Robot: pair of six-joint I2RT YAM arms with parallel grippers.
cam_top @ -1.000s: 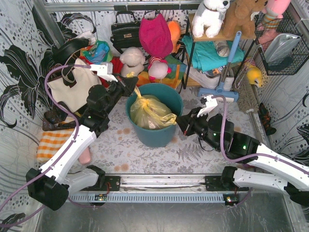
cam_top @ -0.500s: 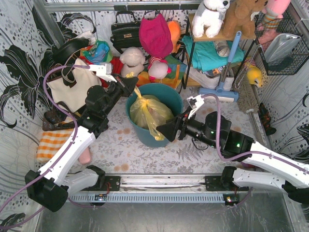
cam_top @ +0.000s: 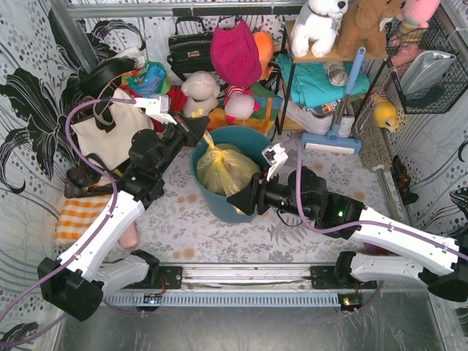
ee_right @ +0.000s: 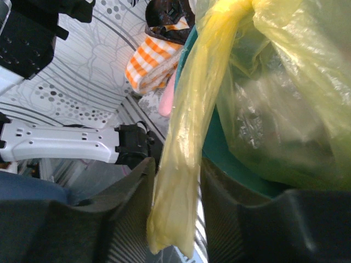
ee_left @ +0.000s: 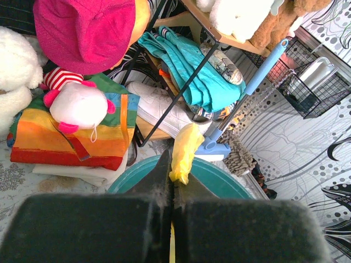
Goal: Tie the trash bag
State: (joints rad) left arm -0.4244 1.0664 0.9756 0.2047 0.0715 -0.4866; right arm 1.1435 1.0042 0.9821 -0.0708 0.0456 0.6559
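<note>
The yellow trash bag (cam_top: 228, 167) sits in the teal bin (cam_top: 252, 140) with white paper showing through it. My left gripper (cam_top: 201, 131) is shut on the bag's upper yellow tail at the bin's back left rim. In the left wrist view, that tail (ee_left: 185, 145) sticks out past the closed gripper (ee_left: 173, 175). My right gripper (cam_top: 235, 202) is at the bin's front. It is open, and the bag's other twisted tail (ee_right: 186, 164) hangs between its fingers (ee_right: 131, 219). In the right wrist view, the bag body (ee_right: 285, 82) is up to the right.
A cream tote bag (cam_top: 110, 131), a black handbag (cam_top: 190, 47), plush toys (cam_top: 199, 91) and folded cloths stand behind the bin. A metal shelf rack (cam_top: 322, 69) and a blue brush (cam_top: 333, 135) are at back right. An orange checked cloth (cam_top: 77, 216) lies at the left.
My right arm has swung left from the bin's right side to its front. The bag's lower tail now hangs over the rim between the right fingers. The left arm has held still.
</note>
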